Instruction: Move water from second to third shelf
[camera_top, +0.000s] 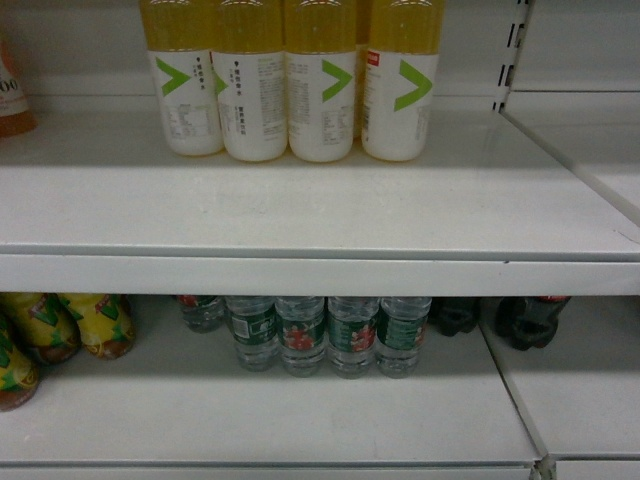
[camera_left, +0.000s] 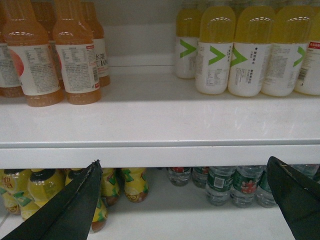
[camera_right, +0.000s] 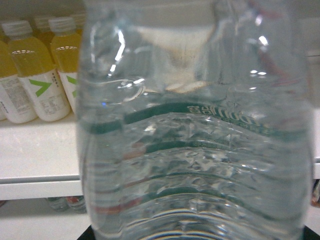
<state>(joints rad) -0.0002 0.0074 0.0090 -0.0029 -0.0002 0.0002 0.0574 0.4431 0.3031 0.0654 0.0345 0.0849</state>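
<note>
1. I am looking at a white shelving unit; the upper shelf (camera_top: 300, 215) is spanning the head view, its front lip running level across the middle. A wide strip of bare board is lying between that lip and the row of yellow drink bottles (camera_top: 290, 90) standing at the back.
2. The lower shelf (camera_top: 250, 410) is showing open board in front of its stock. A seam on the right is dividing it from the neighbouring bay.
3. A water bottle (camera_right: 195, 135) is filling nearly the whole right wrist view, clear and ribbed, with a dark green band across it. It is sitting directly in front of that camera, at the height of the upper shelf behind it. I am not seeing the right gripper's fingers, so I cannot tell its state or whether it is clamping the bottle.
4. More water bottles (camera_top: 330, 335) with green labels are standing in a row at the back of the lower shelf, between yellow-labelled bottles (camera_top: 60, 330) on the left and dark cola bottles (camera_top: 500, 320) on the right.
5. The left gripper (camera_left: 187, 200) is hovering spread wide with nothing between its dark fingers (camera_left: 75, 205), in front of the upper shelf's lip.
6. Orange drink bottles (camera_left: 50, 55) are standing at the upper shelf's left, well apart from the yellow ones.
</note>
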